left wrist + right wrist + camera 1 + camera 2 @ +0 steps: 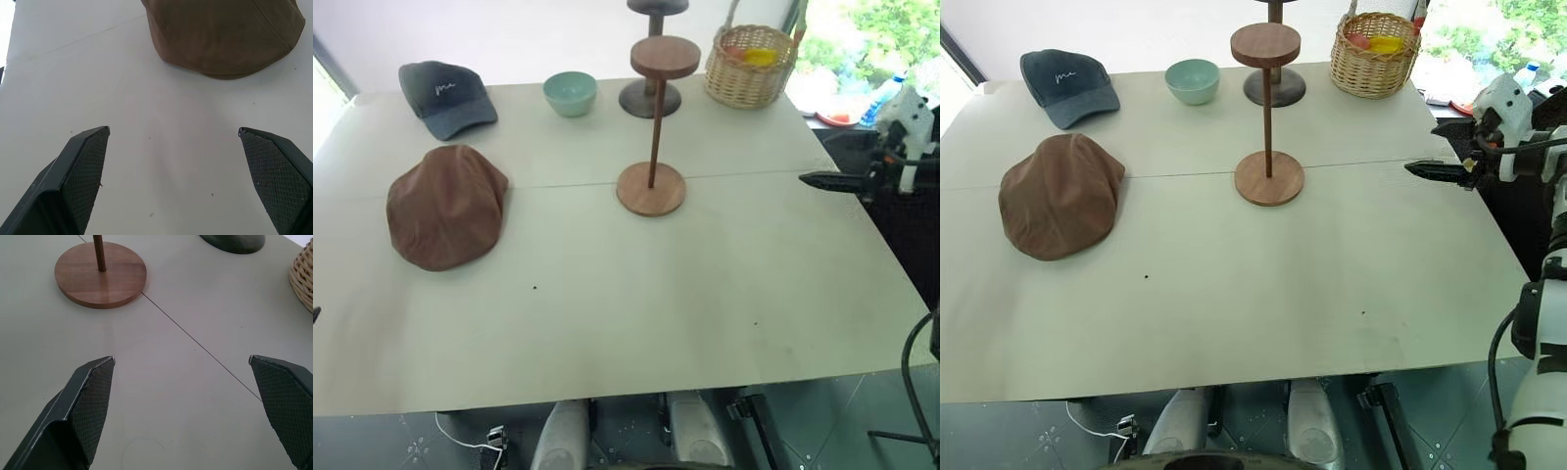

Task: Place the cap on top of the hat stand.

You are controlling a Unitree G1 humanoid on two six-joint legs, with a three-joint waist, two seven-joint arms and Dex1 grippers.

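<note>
Brown fabric cap (pixel 445 206) is found lying flat on the table (pixel 636 294), well left of the hat stand (pixel 654 122), whose top disc is bare. Nothing is done yet. Left gripper (pixel 176 142) and right gripper (pixel 181 372) are spread wide, empty. White lettering on the grey baseball cap (pixel 445 96) cannot be read.

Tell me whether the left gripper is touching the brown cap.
Apart. The left wrist view shows bare table between the open left gripper and the cap.
</note>
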